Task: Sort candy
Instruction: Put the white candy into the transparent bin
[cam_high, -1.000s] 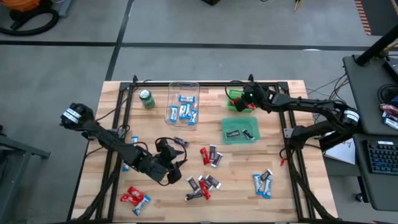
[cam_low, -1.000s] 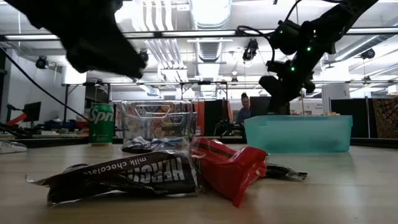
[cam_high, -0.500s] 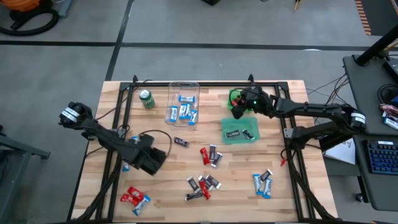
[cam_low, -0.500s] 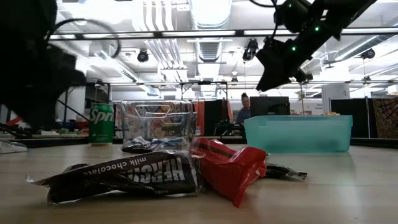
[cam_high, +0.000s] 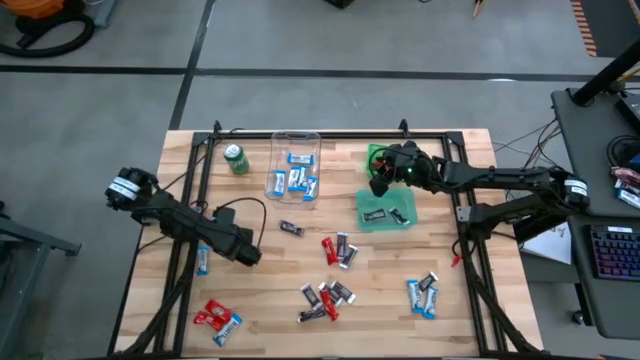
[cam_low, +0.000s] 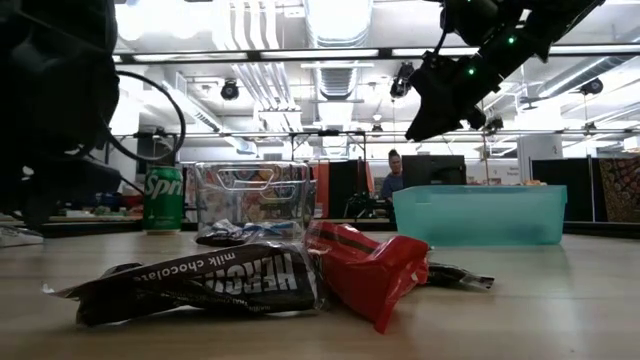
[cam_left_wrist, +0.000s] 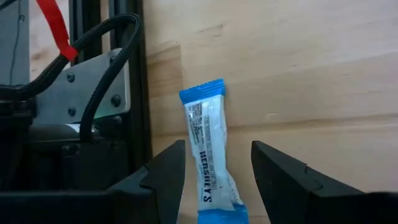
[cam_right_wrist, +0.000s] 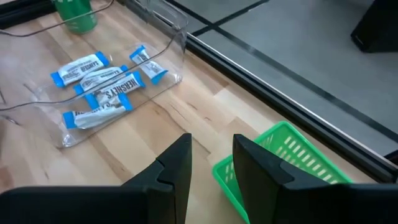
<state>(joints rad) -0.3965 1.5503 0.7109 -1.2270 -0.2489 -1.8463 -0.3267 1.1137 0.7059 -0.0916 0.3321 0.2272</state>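
A blue-and-white candy (cam_left_wrist: 203, 124) lies flat on the wooden table beside the black left rail (cam_left_wrist: 127, 93). It also shows in the high view as the blue candy (cam_high: 203, 258). My left gripper (cam_left_wrist: 217, 149) is open and points down over this candy, one finger on each side of its near end, apart from it. My right gripper (cam_right_wrist: 211, 140) hangs open above the green basket (cam_right_wrist: 292, 162), near the table's far edge, with nothing between its fingers. In the high view my right gripper (cam_high: 380, 182) is right of the clear box (cam_high: 295, 165) of blue candies.
A teal tray (cam_high: 387, 210) holds black-and-silver candies. A green soda can (cam_high: 236, 159) stands at the far left. Loose candies lie mid-table (cam_high: 337, 250), toward the near edge (cam_high: 325, 298), at the near right (cam_high: 422, 293) and near left (cam_high: 218, 318).
My left gripper has swung from the table's middle toward the left rail, rolled and tipped downward, and now stands over the blue candy. My right gripper has risen and drawn slightly toward the near edge above the green basket.
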